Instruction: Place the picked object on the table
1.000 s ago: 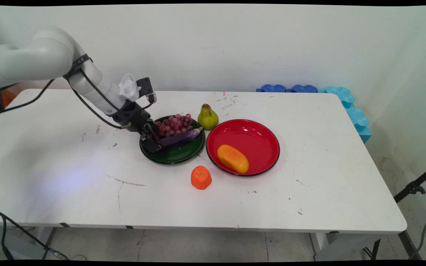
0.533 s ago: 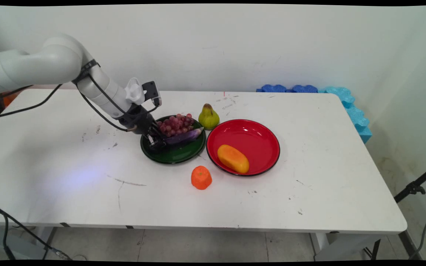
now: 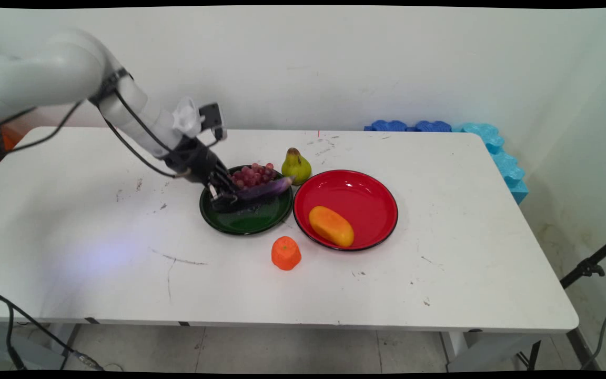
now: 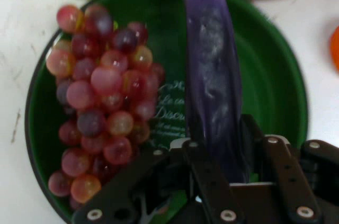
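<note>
My gripper is shut on the near end of a purple eggplant, which lies over the green plate, its far end pointing toward the pear. In the hand view the eggplant runs straight up from between my fingers, over the green plate. A bunch of red grapes lies on the plate's far side, and in the hand view the grapes sit left of the eggplant.
A green pear stands behind the green plate. A red plate to the right holds an orange-yellow mango. An orange fruit sits on the table in front. Blue foam pieces line the far right edge.
The gripper closed on the eggplant's end and just began to move it; the eggplant's far end shifted slightly toward the pear.
</note>
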Robot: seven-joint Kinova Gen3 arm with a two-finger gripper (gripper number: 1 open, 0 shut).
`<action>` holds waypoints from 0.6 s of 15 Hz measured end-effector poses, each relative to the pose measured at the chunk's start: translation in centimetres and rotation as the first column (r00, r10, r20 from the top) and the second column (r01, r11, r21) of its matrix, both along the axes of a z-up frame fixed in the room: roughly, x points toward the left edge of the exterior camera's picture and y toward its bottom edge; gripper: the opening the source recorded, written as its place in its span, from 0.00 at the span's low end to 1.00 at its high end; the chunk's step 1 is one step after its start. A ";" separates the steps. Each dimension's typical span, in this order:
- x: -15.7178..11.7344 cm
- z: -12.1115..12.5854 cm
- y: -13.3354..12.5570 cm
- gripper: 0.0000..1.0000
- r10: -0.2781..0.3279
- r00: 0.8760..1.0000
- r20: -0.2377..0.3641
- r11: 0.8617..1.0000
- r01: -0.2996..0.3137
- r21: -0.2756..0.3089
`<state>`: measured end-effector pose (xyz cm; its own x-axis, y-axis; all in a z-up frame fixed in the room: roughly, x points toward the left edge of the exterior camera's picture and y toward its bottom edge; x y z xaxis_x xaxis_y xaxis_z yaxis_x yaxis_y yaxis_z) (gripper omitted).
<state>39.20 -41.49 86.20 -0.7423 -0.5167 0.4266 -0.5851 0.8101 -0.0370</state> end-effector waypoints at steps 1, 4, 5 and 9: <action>-0.3 1.5 0.3 0.00 -0.016 1.000 -0.012 1.000 0.016 -0.008; -1.2 6.5 1.8 0.00 -0.072 0.996 -0.052 0.997 0.070 -0.033; -1.6 7.9 2.5 0.00 -0.089 0.994 -0.064 0.995 0.086 -0.039; -3.3 12.6 5.4 0.00 -0.141 0.984 -0.113 0.989 0.136 -0.050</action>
<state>35.90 -36.14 98.83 -0.7499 -0.3922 0.5327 -0.4694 0.8829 -0.0107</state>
